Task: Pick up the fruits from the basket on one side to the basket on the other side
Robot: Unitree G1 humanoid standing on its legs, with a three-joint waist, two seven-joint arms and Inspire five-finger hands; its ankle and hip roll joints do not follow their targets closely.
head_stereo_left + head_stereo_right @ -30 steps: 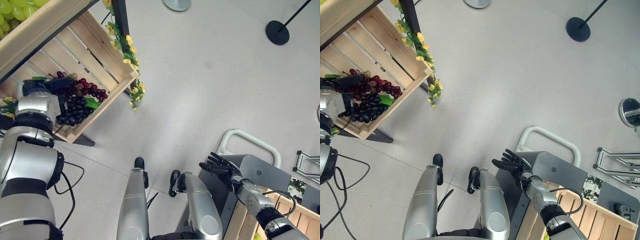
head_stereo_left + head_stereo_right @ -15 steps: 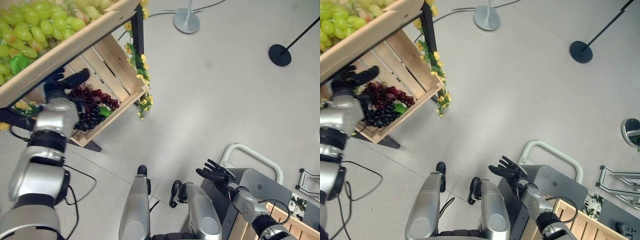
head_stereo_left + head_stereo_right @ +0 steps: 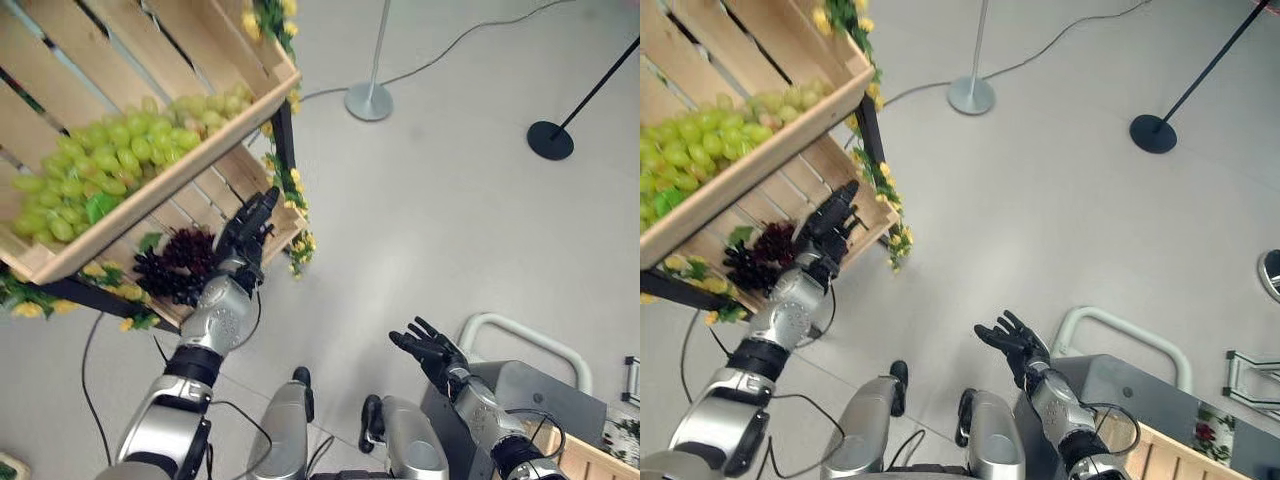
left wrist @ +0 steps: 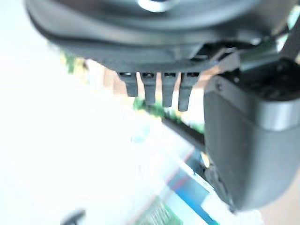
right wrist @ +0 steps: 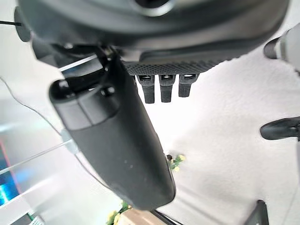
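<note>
Raised left hand point(image 3: 243, 235) nears wooden crate point(image 3: 262, 190).

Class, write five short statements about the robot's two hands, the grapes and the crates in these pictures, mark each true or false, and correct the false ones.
1. The green grapes lie in the upper crate. True.
2. The left hand is shut on the dark grapes. False: its fingers are straight and hold nothing; it is raised in front of the lower crate.
3. The right hand is open and empty. True.
4. The dark grapes lie on the floor. False: they lie in the lower crate.
5. Yellow flowers hang at the lower crate's corner. True.
</note>
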